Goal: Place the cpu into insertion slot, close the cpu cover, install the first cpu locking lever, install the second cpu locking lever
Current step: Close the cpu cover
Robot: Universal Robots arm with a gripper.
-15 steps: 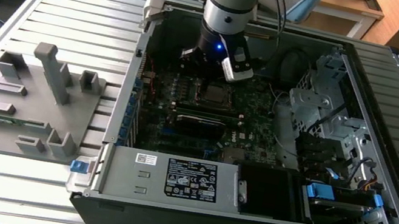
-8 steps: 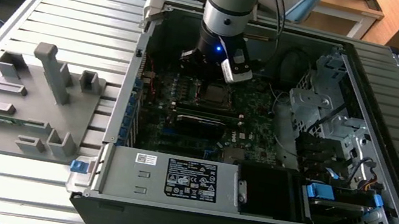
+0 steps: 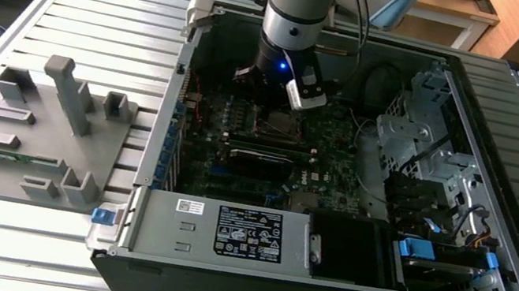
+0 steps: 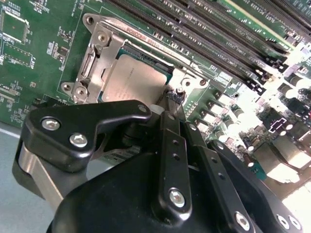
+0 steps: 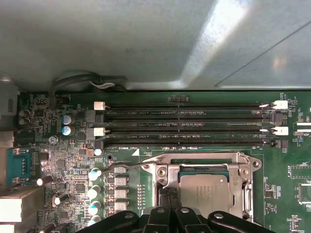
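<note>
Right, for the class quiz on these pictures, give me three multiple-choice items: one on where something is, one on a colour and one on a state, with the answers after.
1. Where is the cpu in relation to the insertion slot?
A. lying beside it on the board
B. seated in it
C. standing on edge above it

2. What colour is the circuit board?
A. green
B. red
C. white

3. How does the cpu cover stand?
A. raised upright
B. swung half open
C. lowered flat around the cpu

Answers:
1 B: in both wrist views the chip's dull grey top lies level inside the socket.
2 A: the board around the socket is green in both wrist views.
3 C: the silver frame lies flat, and the chip shows through its window.
</note>
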